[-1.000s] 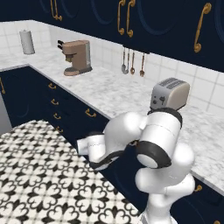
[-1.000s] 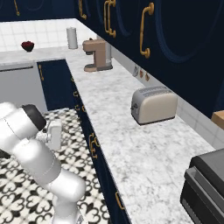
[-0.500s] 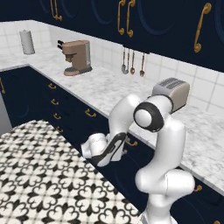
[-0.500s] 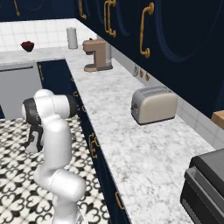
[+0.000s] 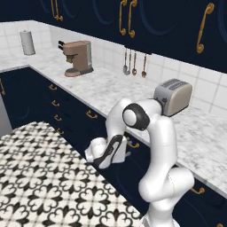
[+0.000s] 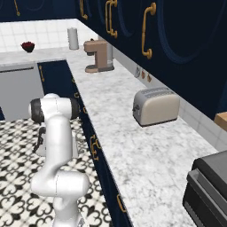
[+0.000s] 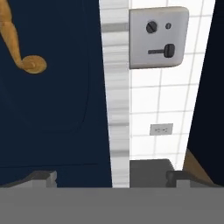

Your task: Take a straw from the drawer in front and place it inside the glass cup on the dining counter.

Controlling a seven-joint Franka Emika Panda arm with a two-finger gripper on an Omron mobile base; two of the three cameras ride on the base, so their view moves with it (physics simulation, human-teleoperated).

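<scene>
Claw [image 5: 125, 155] spread wide and empty, low against the navy drawer [image 5: 133, 153] front, its brass handle [image 7: 17, 46] cut off in my hand view. Drawer closed, contents hidden. Beyond, toaster [image 5: 173, 96] on the counter [image 5: 111, 86].

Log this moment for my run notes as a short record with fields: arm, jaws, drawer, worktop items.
arm: bent low in front of the navy drawer fronts
gripper: jaws open, holding nothing, near a brass pull handle
drawer: front shut, handle seen close in the hand view
worktop: toaster, coffee machine, paper roll
straw: not yet fetched
</scene>
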